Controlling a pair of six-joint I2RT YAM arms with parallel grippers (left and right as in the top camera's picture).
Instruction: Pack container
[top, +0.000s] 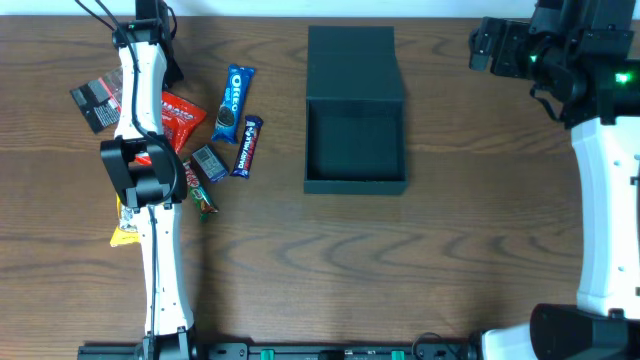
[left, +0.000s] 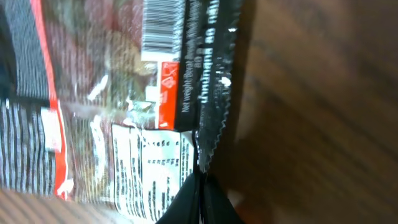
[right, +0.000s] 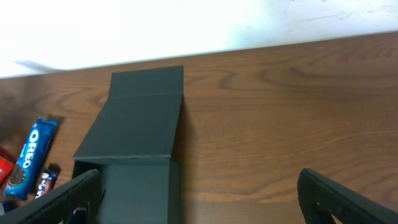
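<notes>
The dark grey-green container (top: 355, 184) sits open at the table's middle, its flap lid (top: 352, 60) lying flat behind it. It also shows in the right wrist view (right: 137, 186). My left gripper (left: 200, 183) is shut on the crimped edge of a black striped snack packet (left: 112, 93) with a barcode. In the overhead view this packet (top: 95, 103) lies at the far left beside my left arm, which hides the fingers. My right gripper (right: 202, 202) is wide open and empty, held above the table to the right of the container (top: 487, 45).
Loose snacks lie left of the container: a blue Oreo pack (top: 231, 103), a purple bar (top: 246, 145), a red packet (top: 180, 115), a small grey-blue packet (top: 208, 163), a small candy (top: 203, 198) and a yellow packet (top: 124, 232). The Oreo pack also shows in the right wrist view (right: 30, 155).
</notes>
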